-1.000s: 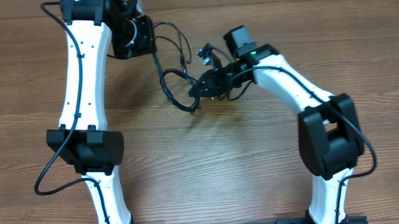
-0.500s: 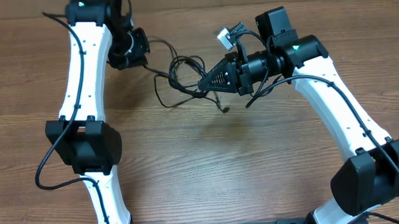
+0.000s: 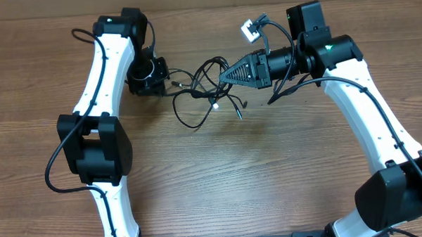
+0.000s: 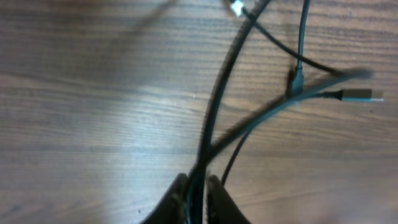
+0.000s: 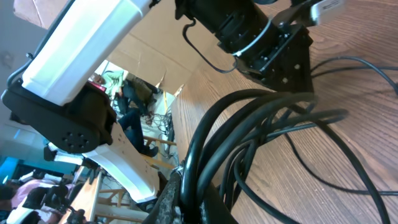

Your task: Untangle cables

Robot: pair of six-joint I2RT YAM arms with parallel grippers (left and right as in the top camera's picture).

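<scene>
The cables (image 3: 196, 92) are thin black cords in a loose tangle held above the wooden table between my two arms. My left gripper (image 3: 169, 83) points right at the tangle's left end. In the left wrist view its narrow jaws (image 4: 196, 182) are just opening around two cable (image 4: 217, 93) strands that run away over the wood. A silvery plug (image 4: 357, 95) lies at the far right. My right gripper (image 3: 221, 76) points left and is shut on a bunch of looped cables (image 5: 261, 118), with its tips (image 5: 190, 182) pinching several strands. Two plug ends (image 3: 216, 104) hang below the tangle.
The wooden table (image 3: 269, 173) stretches out in front of the tangle. The left arm's wrist (image 5: 273, 50) shows close ahead in the right wrist view. A white connector (image 3: 249, 29) on the right arm's own wiring sticks up above the right gripper.
The right arm has swung up and right, lifting its bunch of cables and stretching the tangle. The left gripper has moved down and back towards me.
</scene>
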